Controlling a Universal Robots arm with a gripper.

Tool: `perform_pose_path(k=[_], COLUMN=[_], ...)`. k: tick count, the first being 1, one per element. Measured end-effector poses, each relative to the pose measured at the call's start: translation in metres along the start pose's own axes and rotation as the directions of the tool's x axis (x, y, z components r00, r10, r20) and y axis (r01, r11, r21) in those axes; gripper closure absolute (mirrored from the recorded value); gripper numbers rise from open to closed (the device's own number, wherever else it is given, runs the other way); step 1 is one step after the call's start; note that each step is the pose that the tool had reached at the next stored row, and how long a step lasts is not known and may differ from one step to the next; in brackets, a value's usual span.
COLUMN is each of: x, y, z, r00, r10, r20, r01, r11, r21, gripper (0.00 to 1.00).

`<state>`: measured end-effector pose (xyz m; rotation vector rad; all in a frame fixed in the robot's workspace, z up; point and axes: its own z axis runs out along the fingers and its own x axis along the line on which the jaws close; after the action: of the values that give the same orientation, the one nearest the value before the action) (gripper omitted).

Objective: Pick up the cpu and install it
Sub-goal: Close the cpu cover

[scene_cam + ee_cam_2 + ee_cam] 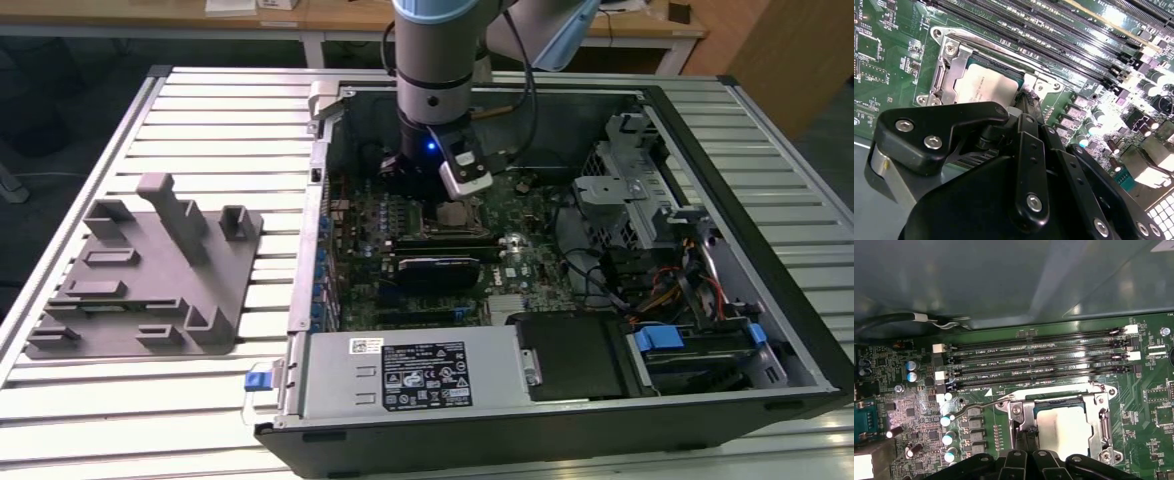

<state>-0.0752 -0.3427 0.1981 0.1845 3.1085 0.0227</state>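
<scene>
Hovering just over one edge of the socket frame (949,75), the gripper (1026,100) shows its black linkage in both wrist views; it is closed on nothing. The cpu (985,85) lies flat inside the socket frame, silver top up, just beside the gripper. Beyond the socket frame run the memory slots (1034,365), then the grey case wall (979,280).

Even room light falls on your slatted table (200,110) in the ext. view; the pc case (747,150) interior around the claw (458,200) sits dimmer, a blue LED (430,148) glowing just above it. In the second wrist view, motherboard (899,60) beside the claw blows out white w/ glare; cpu (985,85) lid ahead of it shines pale.
</scene>
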Motion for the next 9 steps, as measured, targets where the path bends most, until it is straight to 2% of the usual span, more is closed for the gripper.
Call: perform_pose_path(k=[9], x=[0.0003], y=[-0.0001], z=[-0.0011], r00=[1.0000], r10=[0.000], r20=[-0.0001], r01=[0.000], r11=[1.0000], r21=[0.0001], gripper=[0.89])
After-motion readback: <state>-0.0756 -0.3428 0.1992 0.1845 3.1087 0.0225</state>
